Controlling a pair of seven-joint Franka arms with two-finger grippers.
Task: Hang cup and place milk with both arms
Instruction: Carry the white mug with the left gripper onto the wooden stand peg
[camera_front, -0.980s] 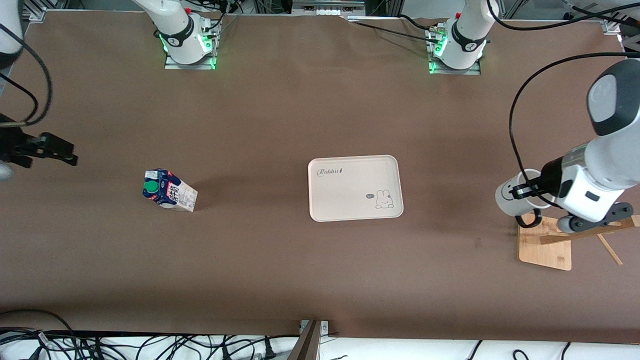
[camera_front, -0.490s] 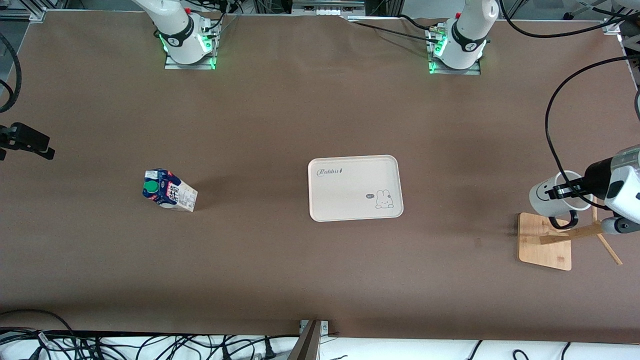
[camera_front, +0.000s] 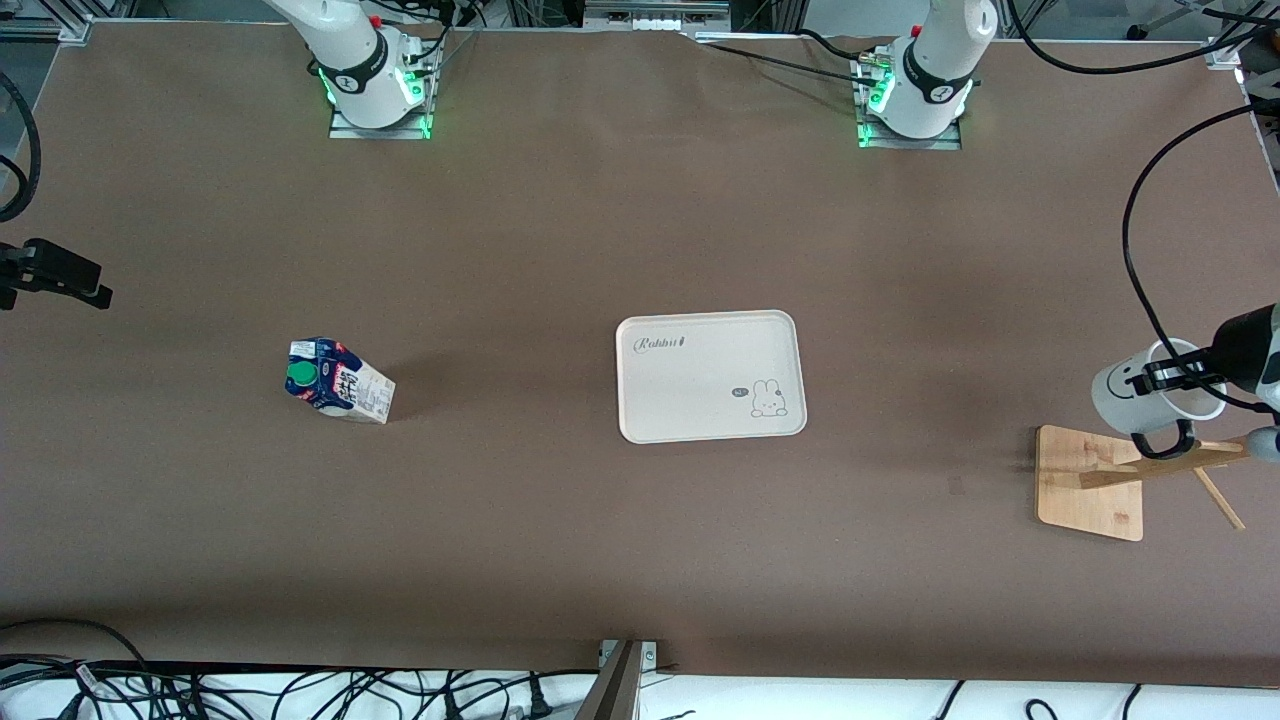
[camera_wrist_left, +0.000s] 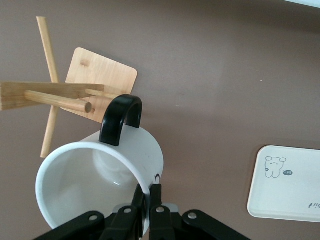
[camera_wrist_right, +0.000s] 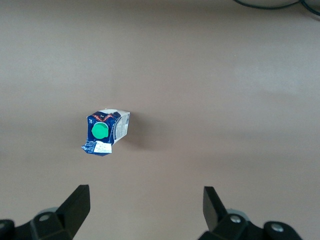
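Surface: brown table (camera_front: 560, 240), both arm bases along its top edge as I see it from the front camera.
Tray: pale tray (camera_front: 710, 376) with a rabbit drawing, flat near the table's middle, well apart from both grippers.
Rack: wooden rack (camera_front: 1090, 482) on a square base near the left arm's end of the table; its pegs (camera_wrist_left: 60, 101) stick out sideways, one tip just beside the cup's handle.
Cup: white cup (camera_front: 1150, 398), smiley face on its side, black loop handle (camera_wrist_left: 120, 119); I see it lifted and tipped over the rack.
Left gripper: left gripper (camera_wrist_left: 146, 200) with its jaws closed tight on the cup's rim, one finger inside and one outside.
Milk: milk (camera_front: 338, 380), blue top, green cap, cream sides, standing toward the right arm's end of the table.
Right gripper: right gripper (camera_wrist_right: 145, 200) waits above the table at that end, jaws spread wide and holding nothing; the milk sits apart from them.
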